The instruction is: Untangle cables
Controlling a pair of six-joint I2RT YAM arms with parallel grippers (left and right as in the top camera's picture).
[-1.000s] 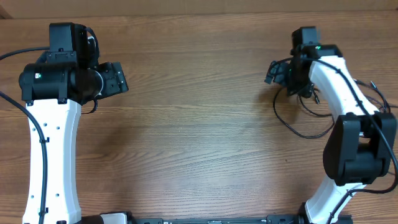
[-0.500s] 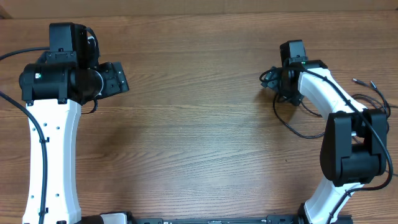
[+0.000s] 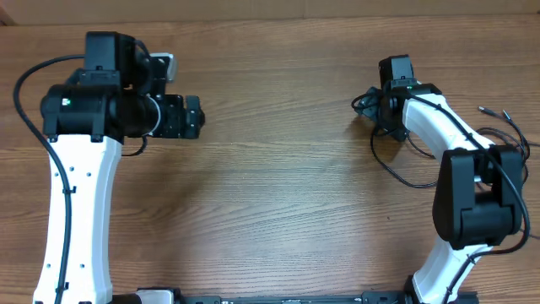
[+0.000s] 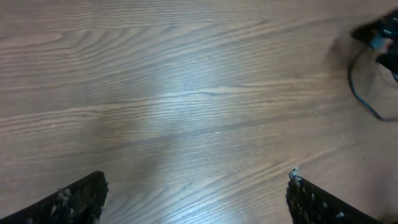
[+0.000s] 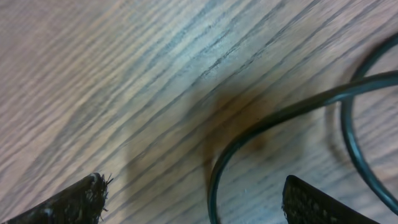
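Quick look at the rig right now. In the left wrist view the left gripper (image 4: 196,182) is spread wide with nothing in it, just bare wood grain of the table (image 3: 278,194) between its two dark fingers (image 4: 74,199), which sit in the bottom corners of the frame. From overhead, the left arm (image 3: 72,194) runs up the left side and its gripper pokes toward the middle of the frame at upper left, well apart from any cord. The cables (image 5: 280,116) are all on the right side: from overhead they're a loose black tangle in the upper right, with one big loop sagging down toward the middle right and a couple of small plug ends (image 3: 483,109) lying out near the right edge. The right arm (image 3: 472,194) bends up from the bottom right and covers part of that mess, so I can't tell how many cords there are. The right gripper (image 5: 193,186) is low over the tangle's left end and its fingers are also far apart. In its wrist view a cord curves up from the bottom edge through the gap between them and sweeps off to the right, arching up off the wood, and neither finger is pinching it. A second bit of cord arcs along the right edge of that view. A blurry piece of the loop also shows at the upper right of the left wrist view.
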